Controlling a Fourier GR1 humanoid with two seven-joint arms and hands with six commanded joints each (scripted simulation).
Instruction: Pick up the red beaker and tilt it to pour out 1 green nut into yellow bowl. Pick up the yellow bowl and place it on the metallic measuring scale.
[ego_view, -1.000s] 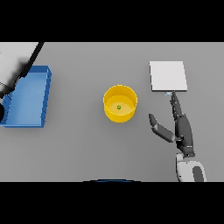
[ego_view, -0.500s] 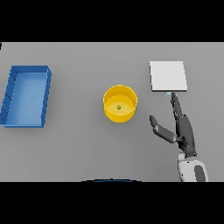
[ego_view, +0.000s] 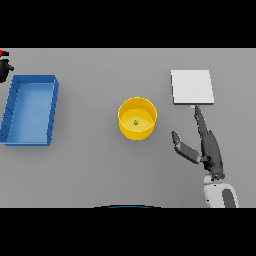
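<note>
Head view: plain grey table filling the scene.

Right hand is sitting low on the right side, arm coming up from the lower edge. Fingers are lying straight and together, pointing up the view toward the metallic measuring scale; thumb is splaying out to its left. Nothing is clamped in it, the hand is just resting extended. Fingertips are ending just short of the scale's near edge, by a small pale tab there; whether they are touching it I cannot tell.

Scale is lying flat directly beyond the right fingertips, a pale near-square plate, edges running roughly parallel to the table edges, no marked long axis.

Yellow bowl is sitting upright on the table, left of the right hand and a little further up, clear of the thumb, well apart from the scale. Mouth is facing up, round, so no long axis from above. One green nut is lying inside on the bowl floor, near centre.

Blue tray is sitting far to the left of the right hand, long axis running up and down the view, slightly skewed.

Left hand is showing only as a dark shape at the far left edge, above the tray's far corner; finger state cannot be told. A sliver of the red beaker is peeking in just above it at the edge; its orientation is not readable.
</note>
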